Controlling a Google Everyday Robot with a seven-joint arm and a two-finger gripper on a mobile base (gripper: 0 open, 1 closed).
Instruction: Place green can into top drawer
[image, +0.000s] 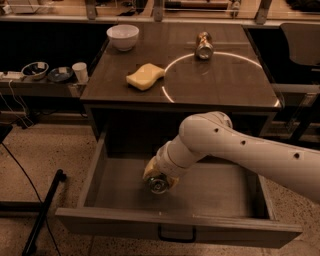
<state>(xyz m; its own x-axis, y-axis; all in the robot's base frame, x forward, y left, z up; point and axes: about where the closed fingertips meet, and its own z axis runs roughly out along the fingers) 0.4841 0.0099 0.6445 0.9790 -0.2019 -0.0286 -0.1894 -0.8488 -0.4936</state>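
Camera view, looking down from the front. Pulled far out from under a dark tabletop (225, 85): a grey drawer (115, 225) with a small black handle (176, 234) at the middle of its front panel. Reaching in from the right edge, a thick white arm (240, 150), bent down into the drawer. At its tip, the end effector (159, 176), low inside the drawer, left of the middle and nearer the front panel than the back. Opening to let go of the green can (158, 185), yellowish sides still to either side of it. Only the can's silver end plainly on show, turned toward the camera, at or just above the drawer floor; cannot tell whether touching.

Up on the tabletop, well apart from the arm: a yellow sponge (145, 76) near the left, a white bowl (122, 36) at the back left corner, a brown can (203, 45) lying at the back, on a thin bright ring (167, 77). Off to the left, on a lower shelf, a small white cup (79, 71).
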